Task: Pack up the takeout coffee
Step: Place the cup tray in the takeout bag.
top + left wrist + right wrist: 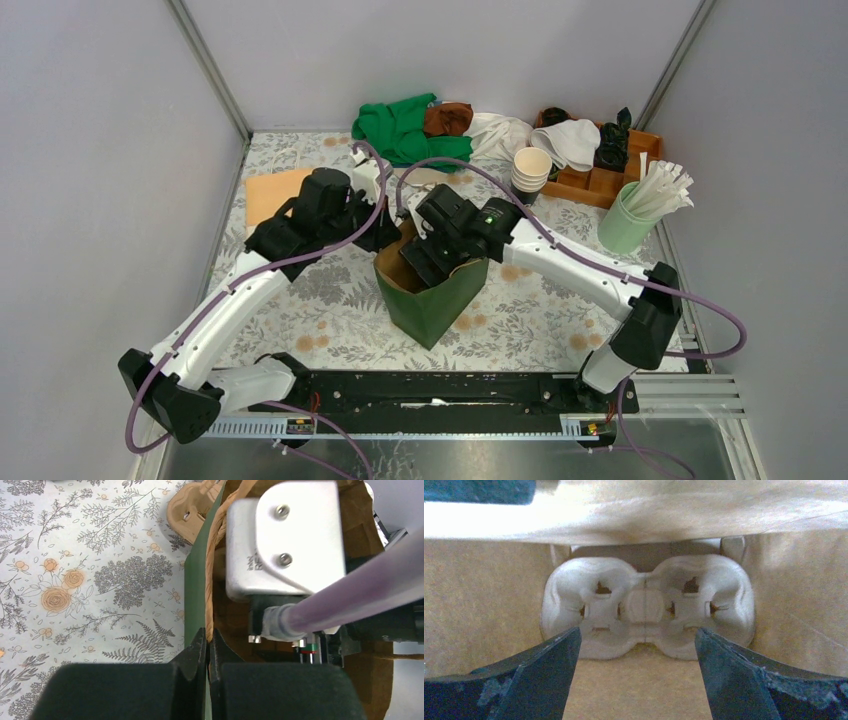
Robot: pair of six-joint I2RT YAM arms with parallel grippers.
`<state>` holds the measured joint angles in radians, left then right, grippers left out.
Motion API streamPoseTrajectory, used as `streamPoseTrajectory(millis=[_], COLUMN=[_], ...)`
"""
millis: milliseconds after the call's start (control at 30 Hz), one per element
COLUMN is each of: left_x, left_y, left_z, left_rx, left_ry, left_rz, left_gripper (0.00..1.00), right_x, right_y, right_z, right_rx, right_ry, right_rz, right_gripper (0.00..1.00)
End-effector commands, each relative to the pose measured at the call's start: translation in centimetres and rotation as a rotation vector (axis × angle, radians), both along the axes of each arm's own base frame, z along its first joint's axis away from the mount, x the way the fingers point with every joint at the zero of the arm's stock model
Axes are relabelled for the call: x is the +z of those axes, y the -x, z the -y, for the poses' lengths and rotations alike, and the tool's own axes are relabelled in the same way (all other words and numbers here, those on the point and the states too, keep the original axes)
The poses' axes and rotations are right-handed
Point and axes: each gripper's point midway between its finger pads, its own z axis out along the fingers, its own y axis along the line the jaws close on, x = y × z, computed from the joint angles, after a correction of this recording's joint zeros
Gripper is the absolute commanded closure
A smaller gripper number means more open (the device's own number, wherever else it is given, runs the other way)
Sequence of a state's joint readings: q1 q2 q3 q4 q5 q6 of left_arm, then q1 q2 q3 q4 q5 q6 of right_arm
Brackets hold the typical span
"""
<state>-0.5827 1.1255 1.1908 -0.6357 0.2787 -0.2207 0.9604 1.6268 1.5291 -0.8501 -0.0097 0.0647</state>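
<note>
A green paper bag (430,305) stands open in the middle of the table. My left gripper (393,238) is shut on the bag's left wall (195,580) at its rim, fingertips pinched together (207,637). My right gripper (425,262) reaches down inside the bag; in the right wrist view it is open and empty (638,635) above a moulded-pulp cup carrier (644,605) lying on the bag's floor. The bag's brown inner walls (484,590) surround it. The takeout coffee with its white lid is not visible in any view.
Part of another pulp carrier (192,507) lies on the floral cloth just beyond the bag. A stack of lidless cream cups (531,168), a wooden tray (600,185), a green cup of white sticks (630,220), cloths (405,125) and a tan board (272,192) are at the back.
</note>
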Motion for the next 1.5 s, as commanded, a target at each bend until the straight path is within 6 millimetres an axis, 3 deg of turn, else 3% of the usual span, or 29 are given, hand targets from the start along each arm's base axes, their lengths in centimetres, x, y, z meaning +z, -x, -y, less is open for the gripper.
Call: streamPoseTrajectory(millis=[0, 167, 400, 567, 767, 900, 1033, 1100, 1233, 1467], left_x=[2.3, 2.5, 2.6, 2.6, 3.1, 2.8, 2.7, 2.7, 2.8, 3.4], left_y=[-0.2, 0.1, 0.1, 0.2, 0.8, 0.9, 0.4, -0.1, -0.4, -0.3], left_z=[0.5, 0.6, 0.1, 0.1, 0.5, 0.5, -0.3, -0.8, -1.3, -2.0], left_rx=[0.005, 0.002, 0.028, 0.029, 0.015, 0.032, 0.118, 0.193, 0.324, 0.453], left_ry=[0.045, 0.052, 0.041, 0.047, 0.076, 0.078, 0.082, 0.099, 0.173, 0.29], left_rz=[0.048, 0.046, 0.053, 0.047, 0.031, 0.016, 0.006, -0.012, -0.081, -0.139], left_gripper=[1.0, 1.0, 1.0, 1.0, 1.0, 1.0, 1.0, 1.0, 1.0, 0.99], right_x=[4.8, 6.3, 7.8, 10.4, 12.6, 15.4, 19.6, 20.7, 21.5, 19.6], right_y=[-1.4, -1.6, -2.5, -2.7, -4.3, -4.7, -5.6, -6.0, -6.1, -6.4], right_z=[-0.9, -2.1, -1.9, -1.6, -2.1, -2.6, -1.5, -0.8, 1.6, 7.1], right_rx=[-0.01, 0.015, -0.025, -0.05, -0.156, -0.182, -0.265, -0.313, -0.459, -0.763], right_ry=[-0.113, -0.203, -0.354, -0.506, -0.646, -0.799, -0.832, -0.799, -0.724, -0.441], right_rz=[0.143, 0.187, 0.326, 0.44, 0.522, 0.598, 0.658, 0.647, 0.587, 0.518], right_gripper=[0.07, 0.1, 0.22, 0.23, 0.25, 0.24, 0.27, 0.28, 0.27, 0.18])
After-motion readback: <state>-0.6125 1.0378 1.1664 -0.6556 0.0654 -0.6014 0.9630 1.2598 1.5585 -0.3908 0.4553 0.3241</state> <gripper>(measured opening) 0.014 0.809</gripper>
